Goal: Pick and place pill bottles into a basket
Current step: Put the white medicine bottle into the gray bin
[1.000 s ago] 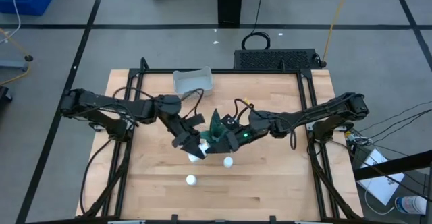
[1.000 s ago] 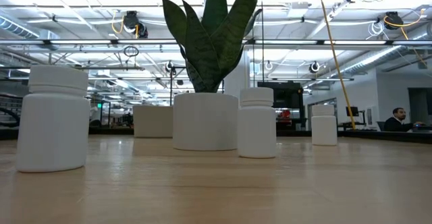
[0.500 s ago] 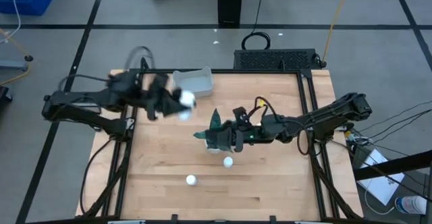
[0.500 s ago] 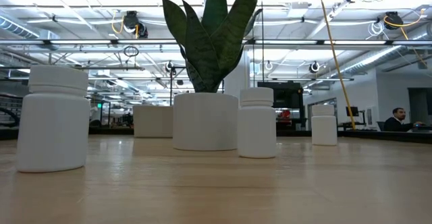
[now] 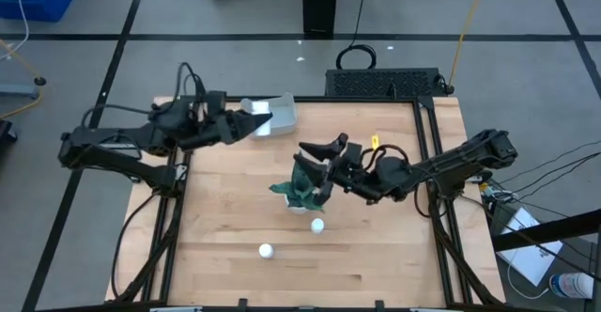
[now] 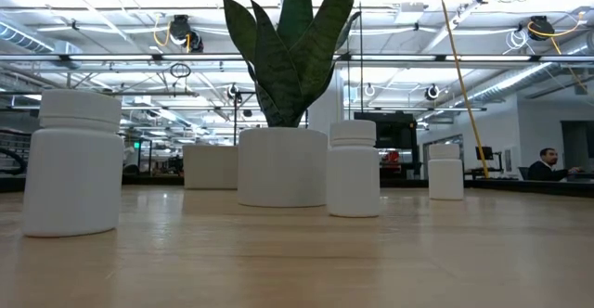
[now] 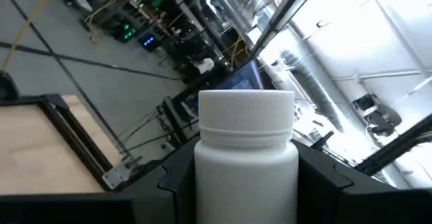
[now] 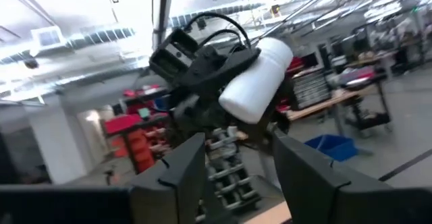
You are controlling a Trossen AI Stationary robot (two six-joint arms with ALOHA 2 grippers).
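both arms are dark, near-black, built of slim tubular links joined by chunkier rounded joint housings — the left arm point(image 5: 122, 143) and the right arm point(image 5: 451, 162) look alike in colour and build. thin black cables loop loosely off each one, arching above the left forearm and curling near the right wrist. a small yellow tag or marking shows on the right arm close to its wrist. the left gripper point(image 7: 246, 177) has two flat, matte black fingers with angular edges; the right gripper point(image 8: 233, 163) has the same dark, blocky fingers — plain, with no markings visible on them.
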